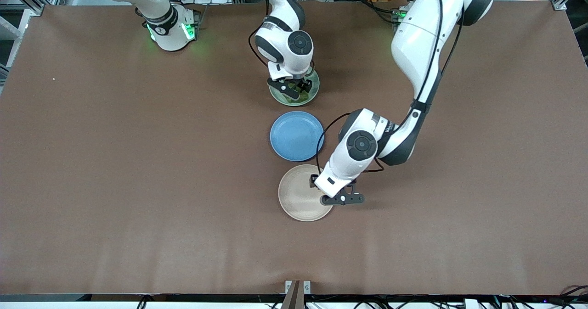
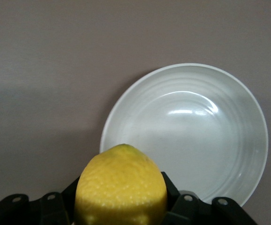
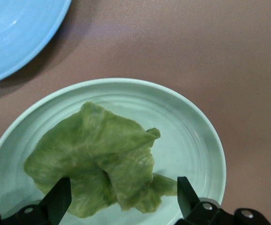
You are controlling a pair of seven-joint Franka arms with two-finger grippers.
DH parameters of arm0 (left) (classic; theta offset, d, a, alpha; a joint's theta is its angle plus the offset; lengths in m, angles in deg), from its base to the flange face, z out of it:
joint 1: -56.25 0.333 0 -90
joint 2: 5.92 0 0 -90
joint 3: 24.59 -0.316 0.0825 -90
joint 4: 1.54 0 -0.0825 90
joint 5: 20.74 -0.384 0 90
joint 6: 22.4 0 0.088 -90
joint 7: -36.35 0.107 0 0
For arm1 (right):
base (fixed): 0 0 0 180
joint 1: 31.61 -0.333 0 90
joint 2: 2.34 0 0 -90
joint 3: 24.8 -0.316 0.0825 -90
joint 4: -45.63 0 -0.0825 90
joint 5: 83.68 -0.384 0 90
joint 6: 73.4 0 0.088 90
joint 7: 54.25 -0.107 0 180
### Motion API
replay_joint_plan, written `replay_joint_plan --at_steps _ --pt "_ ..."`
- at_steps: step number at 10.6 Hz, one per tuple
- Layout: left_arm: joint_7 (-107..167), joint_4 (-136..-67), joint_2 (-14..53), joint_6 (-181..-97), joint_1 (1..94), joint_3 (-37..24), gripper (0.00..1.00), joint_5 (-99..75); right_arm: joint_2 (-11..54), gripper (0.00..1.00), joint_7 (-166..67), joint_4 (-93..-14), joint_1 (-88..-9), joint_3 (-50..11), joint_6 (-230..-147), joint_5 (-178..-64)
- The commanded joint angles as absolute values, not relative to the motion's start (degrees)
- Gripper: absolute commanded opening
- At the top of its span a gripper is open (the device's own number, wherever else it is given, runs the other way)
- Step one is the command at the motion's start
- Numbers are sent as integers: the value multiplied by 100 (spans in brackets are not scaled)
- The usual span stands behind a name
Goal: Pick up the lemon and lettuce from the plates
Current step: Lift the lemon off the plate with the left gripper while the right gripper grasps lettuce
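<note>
Left gripper (image 2: 121, 213): clamped on the lemon (image 2: 121, 185), lifted, over the edge of the beige plate (image 1: 296, 194) toward the left arm's end of the table. Plate bare now (pale and glossy in the left wrist view, ringed with faint concentric ridges). Lemon oval, pebbled, bright yellow, waxy, tip pointing away from the palm.

Right gripper (image 3: 121, 199): spread wide, nothing held, low over the mint plate (image 3: 196, 140), one finger either side of the lettuce (image 3: 100, 157). Lettuce on that plate, not yet picked. Leaf thin, limp, folded over itself, edges ruffled. Blue plate (image 1: 296, 135) between the two, nearer the camera than the mint one, bare. Brown matte table (image 1: 115, 162) under all.

Risks, as judged: lemon rolling out of a narrow pinch on its rounded, slick skin; fingers closing above the leaf and catching air, or scraping the smooth plate and dragging it; leaf tearing or slipping free, soft as it looks.
</note>
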State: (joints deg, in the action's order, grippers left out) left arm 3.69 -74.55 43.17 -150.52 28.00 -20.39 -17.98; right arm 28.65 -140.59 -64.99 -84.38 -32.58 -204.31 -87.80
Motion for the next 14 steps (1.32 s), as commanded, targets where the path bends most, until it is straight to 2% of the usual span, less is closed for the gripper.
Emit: replay_joint_plan --at_steps 1,4,10,11,12,13,14 --pt "383 -7546 3901 -14345 3023 -2011 33 -1661 2886 100 -14240 -6450 -8504 -3201 -20497 -8676" --pt "705 -7572 3628 -13746 3329 -2107 36 -1731 2877 100 -14591 -6607 -8504 -3192 -20891 -8421" --pt "1971 -7756 3460 -12568 4296 -2116 38 -1995 2868 100 -14609 -6687 -8504 -3192 -20919 -8359" --pt "2139 -7817 3469 -12497 4454 -2116 38 -1995 2868 97 -14609 -6687 -8504 -3192 -20919 -8359" --pt "2167 -7914 3477 -12488 4569 -2116 38 -1995 2860 75 -14618 -6687 -8504 -3192 -20919 -8359" --pt "2176 -7950 3521 -12488 4596 -2125 38 -2013 2859 46 -14618 -6687 -8504 -3183 -20919 -8359" --pt "2185 -8011 3574 -12488 4605 -2116 38 -2196 2851 21 -14653 -6687 -8504 -3183 -20919 -8350"
